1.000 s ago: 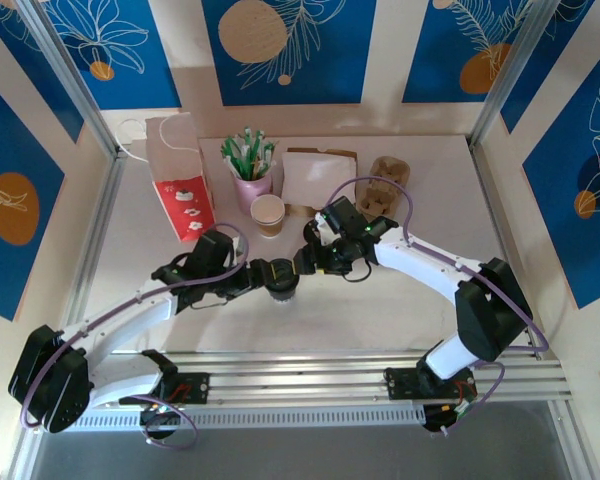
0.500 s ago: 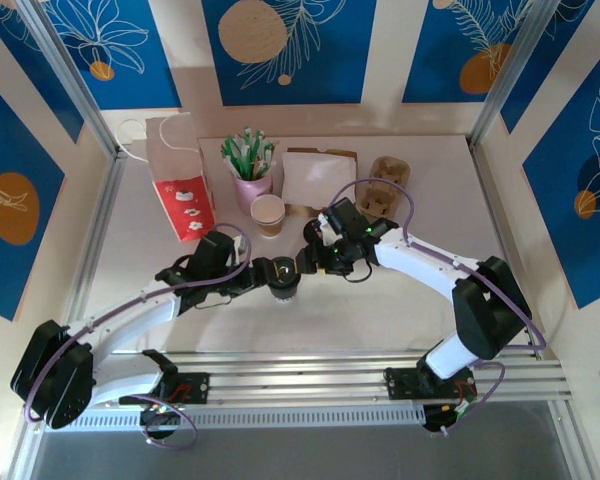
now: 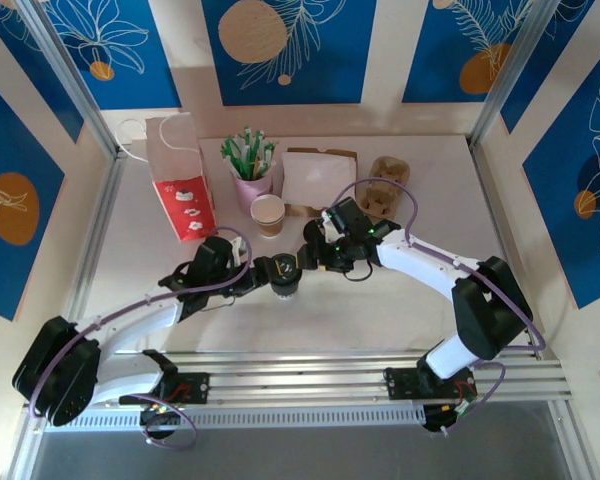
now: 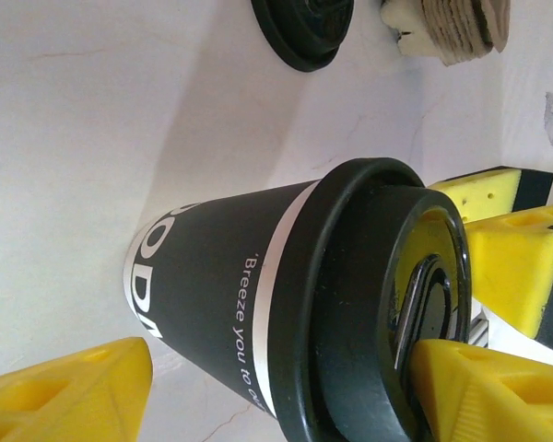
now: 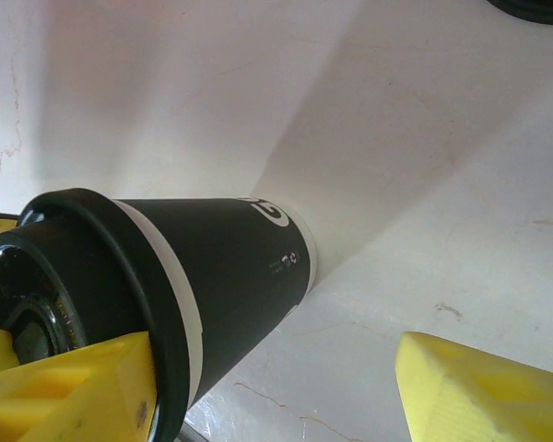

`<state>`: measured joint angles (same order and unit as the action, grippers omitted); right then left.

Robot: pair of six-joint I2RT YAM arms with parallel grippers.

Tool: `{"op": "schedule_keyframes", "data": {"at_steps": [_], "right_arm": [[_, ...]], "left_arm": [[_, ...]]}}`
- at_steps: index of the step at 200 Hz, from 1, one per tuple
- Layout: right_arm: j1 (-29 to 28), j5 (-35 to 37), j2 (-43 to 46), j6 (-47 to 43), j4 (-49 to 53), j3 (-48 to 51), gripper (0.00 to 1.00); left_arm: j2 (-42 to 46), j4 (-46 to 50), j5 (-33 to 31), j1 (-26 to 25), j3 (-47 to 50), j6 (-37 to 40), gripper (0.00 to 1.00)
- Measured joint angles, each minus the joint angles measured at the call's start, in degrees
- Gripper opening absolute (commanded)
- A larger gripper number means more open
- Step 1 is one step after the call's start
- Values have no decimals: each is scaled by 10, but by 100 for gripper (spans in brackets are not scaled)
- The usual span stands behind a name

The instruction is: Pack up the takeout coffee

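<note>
Takeout coffee [image 3: 283, 277]: we saw it upright on the surface [image 3: 380, 312], between both tools;
Left tool [image 4: 276, 398]: wide open, straddling the cup, one finger at its lid;
Right tool [image 5: 275, 391]: wide open, lid beside one finger

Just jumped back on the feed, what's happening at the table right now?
Both arms are at the dark takeout coffee, which stands upright mid-table with its black lid on. The left claw and the right claw are open, each with one yellow finger against the lid top, seemingly pressing it down. Nothing is packed yet: the paper bag and cardboard carrier stand at the back.
</note>
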<state>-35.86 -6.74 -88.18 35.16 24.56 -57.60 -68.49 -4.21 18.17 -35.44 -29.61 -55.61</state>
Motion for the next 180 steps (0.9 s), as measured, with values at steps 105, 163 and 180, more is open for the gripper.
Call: {"op": "schedule_keyframes", "data": {"at_steps": [105,163,180], "right_arm": [[30,-34,54,53,-16,53,71],[40,-52,125,115,-68,112,71],[39,-37,126,108,-42,88,70]], "left_arm": [[-30,-55,3,-4,1,-12,75],[-41,-57,12,-4,-6,-13,75],[-45,-54,16,-6,-13,-12,75]]}}
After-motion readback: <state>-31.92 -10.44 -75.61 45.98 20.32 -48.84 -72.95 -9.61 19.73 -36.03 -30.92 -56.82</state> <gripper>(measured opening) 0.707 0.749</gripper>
